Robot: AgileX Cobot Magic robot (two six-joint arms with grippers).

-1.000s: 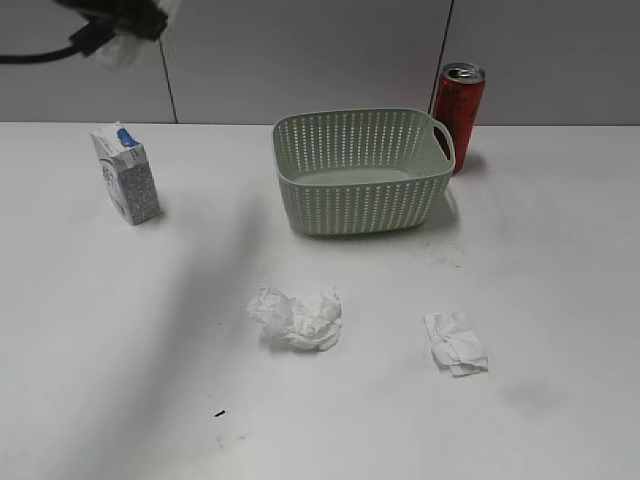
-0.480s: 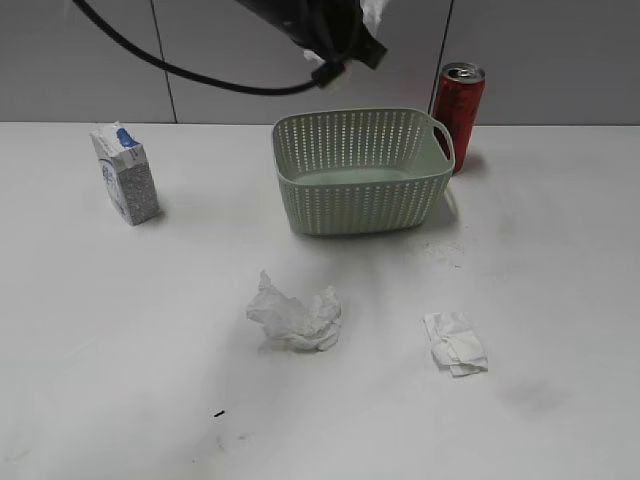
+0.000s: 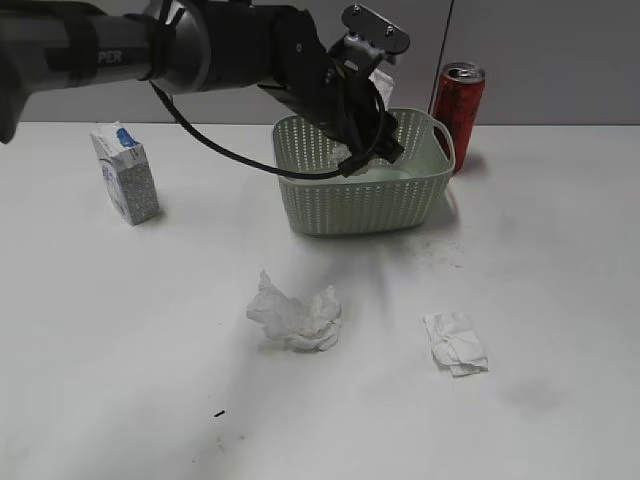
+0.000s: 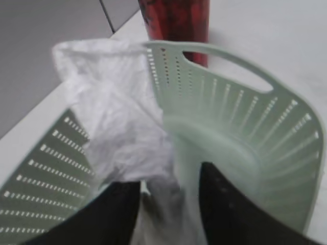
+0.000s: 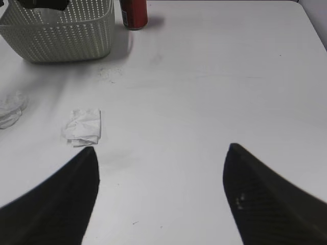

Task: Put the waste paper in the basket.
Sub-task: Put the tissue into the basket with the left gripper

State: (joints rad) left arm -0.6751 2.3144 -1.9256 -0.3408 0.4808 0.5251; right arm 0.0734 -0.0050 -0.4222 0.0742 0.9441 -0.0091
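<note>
Seen left to right across a white table (image 3: 120, 330). Far left: a boxy white-and-blue speckled pack (image 3: 125, 174), standing upright. Near centre: a bulky crumpled white tissue-paper wad (image 3: 296, 315), lying loose on the table. Far centre: a pale green slotted plastic basket (image 3: 330, 210), with the left claw (image 3: 362, 150) reaching down over its opening, opening to release an elongated crumpled white tissue wad (image 4: 115, 122). In the left wrist view, that wad hanging between the two dark fingers (image 4: 115, 214), above the basket's interior, its upper part against the far wall. Near right: a small flattish crumpled white tissue wad (image 3: 456, 343), well apart from the basket. Far right: a red drink can (image 3: 459, 102), just beside the basket's handle. Right claw (image 5: 161, 168) spread wide, holding nothing, hovering over bare table with the flattish wad near its left finger.

Step in hand, by judgement: dropping the first wad. Next move likely calls for drawing the left claw away from the basket, then fetching the two wads left on the table.
</note>
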